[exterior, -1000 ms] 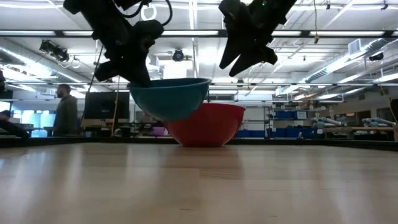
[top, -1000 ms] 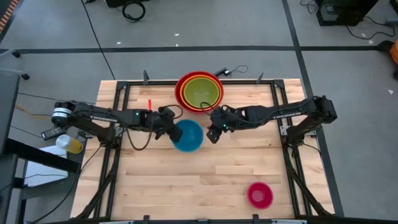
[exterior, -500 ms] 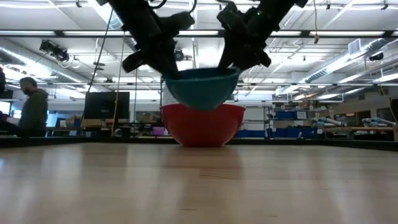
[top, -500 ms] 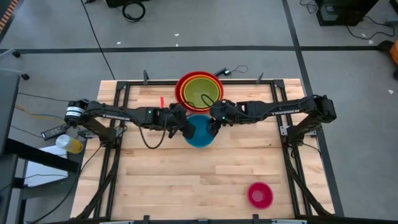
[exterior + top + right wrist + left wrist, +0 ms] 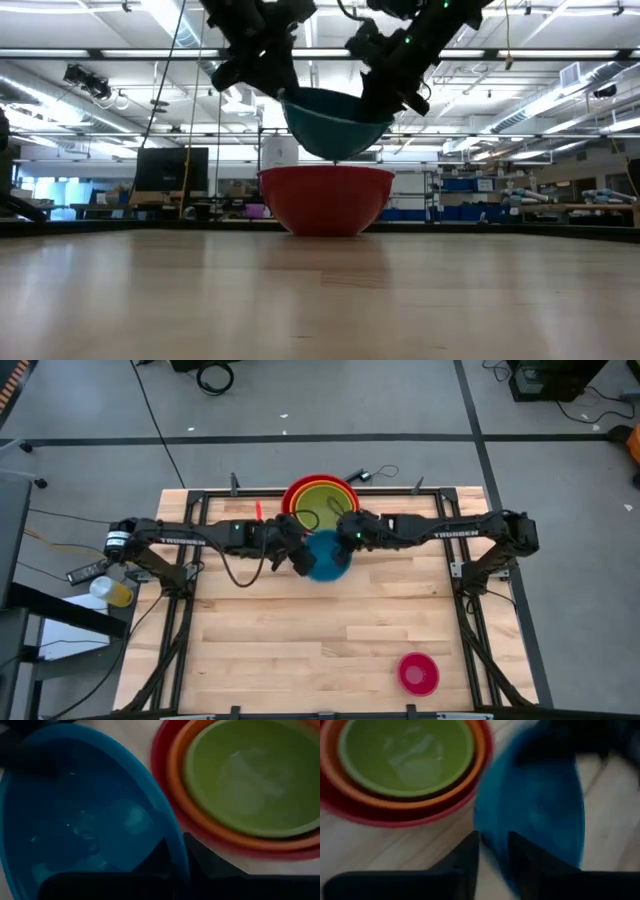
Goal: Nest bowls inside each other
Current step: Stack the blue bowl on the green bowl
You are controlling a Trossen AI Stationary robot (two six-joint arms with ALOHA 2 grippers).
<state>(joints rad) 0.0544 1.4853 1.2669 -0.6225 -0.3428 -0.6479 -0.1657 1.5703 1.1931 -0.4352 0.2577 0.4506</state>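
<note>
The blue bowl (image 5: 327, 555) hangs tilted in the air just on the near side of the stack, where the lime green bowl (image 5: 325, 503) sits in the orange bowl (image 5: 345, 524), which sits in the red bowl (image 5: 326, 198). My right gripper (image 5: 177, 857) is shut on the blue bowl's rim on the side toward the table's right. My left gripper (image 5: 493, 857) stands open at the opposite side, one finger on either side of the rim. The pink bowl (image 5: 418, 673) rests on the table near its front right corner. My right gripper pinches the blue bowl's rim (image 5: 172, 832) between its two fingers, one inside the bowl and one outside. It comes slanting down from the table's right. The bowl is lifted clear of the table and the red bowl, and is tilted. My left gripper straddles the opposite rim (image 5: 486, 837) with a gap showing between the fingers; whether it touches, I cannot tell.
The near half of the wooden table (image 5: 300, 650) is bare wood apart from the pink bowl. Black frame rails (image 5: 190, 520) run along the table's left and right sides. A yellow bottle (image 5: 115, 592) stands off the left edge.
My left gripper has carried the blue bowl up and toward the stack; the bowl has risen from lower in the air to above the red bowl's rim and tipped. My right gripper has moved toward the table's back and shut on the bowl's rim.
</note>
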